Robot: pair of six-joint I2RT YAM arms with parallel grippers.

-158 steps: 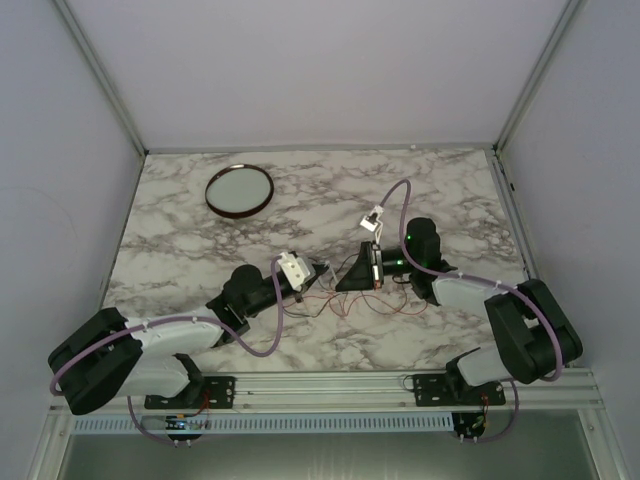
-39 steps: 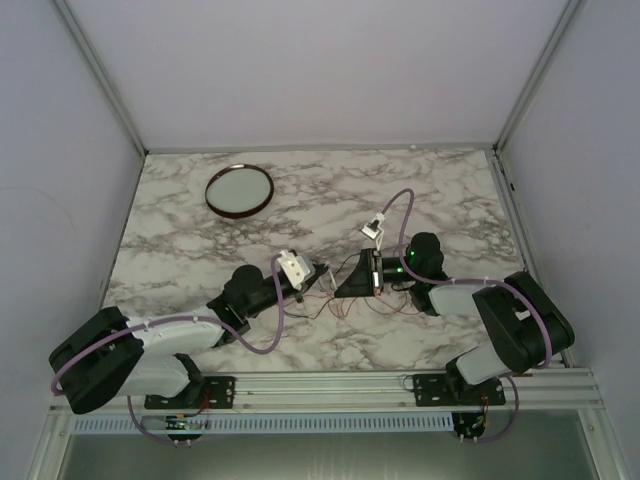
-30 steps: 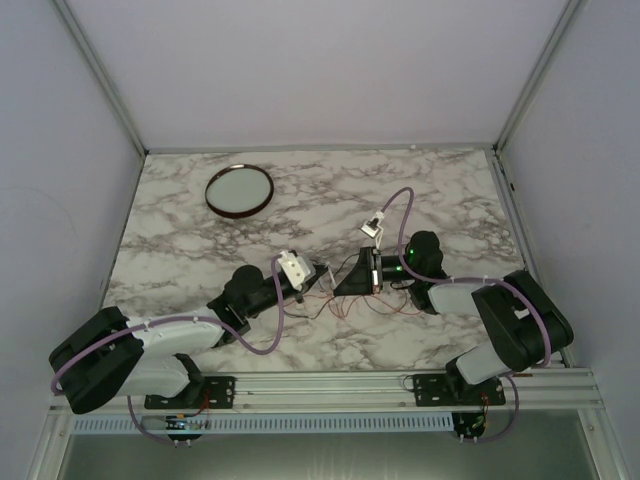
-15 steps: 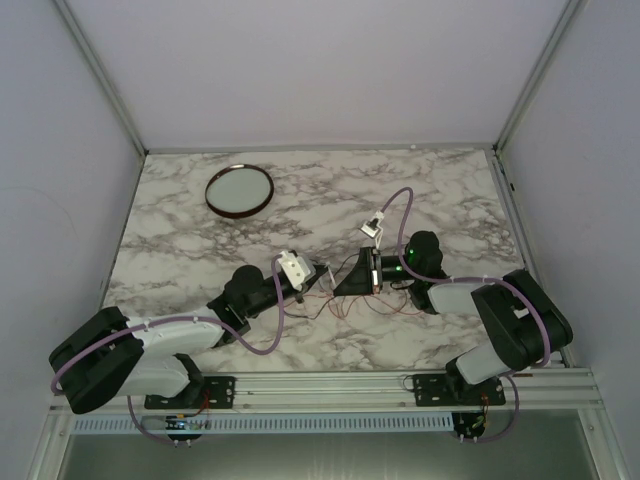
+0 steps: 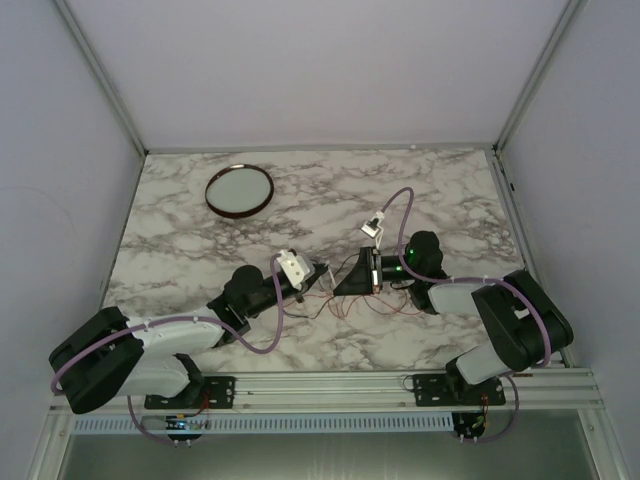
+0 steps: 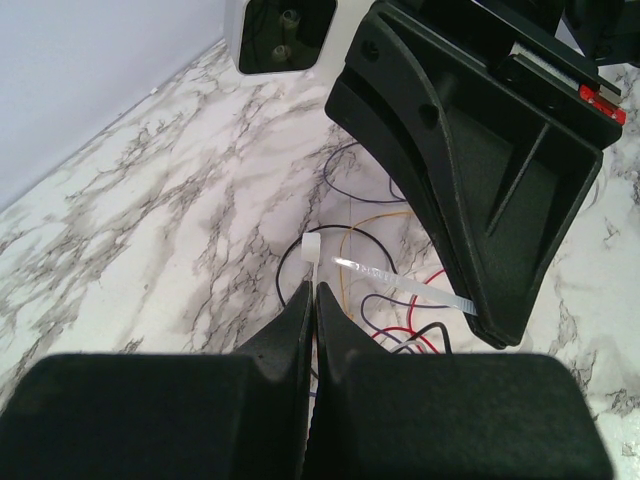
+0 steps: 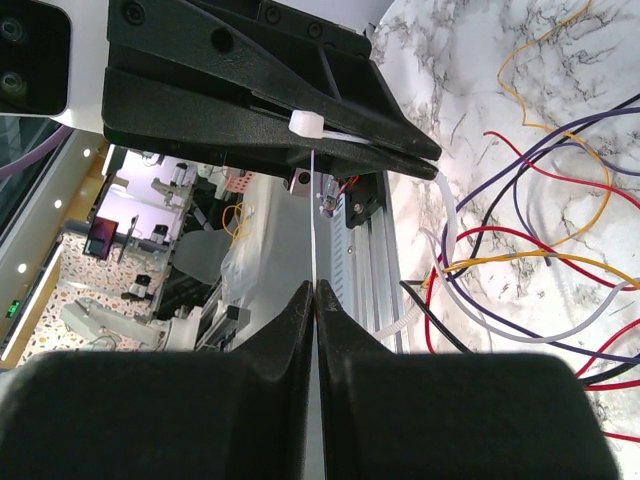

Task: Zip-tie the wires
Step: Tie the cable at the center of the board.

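Note:
The wires lie as a loose tangle of red, dark, purple and yellow strands on the marble between my grippers; they also show in the left wrist view and the right wrist view. My left gripper is shut on a white zip tie just below its square head. The tie's strap runs right to my right gripper. In the right wrist view my right gripper is shut on the thin strap below the head. From above, both grippers meet tip to tip.
A round dark-rimmed dish sits at the back left of the marble table. A curved part of the white strap bends over the wires. The metal rail runs along the near edge.
Since 5.3 s ago the right arm has shifted a little, but its gripper has hardly moved. Over the last second nothing visibly moves.

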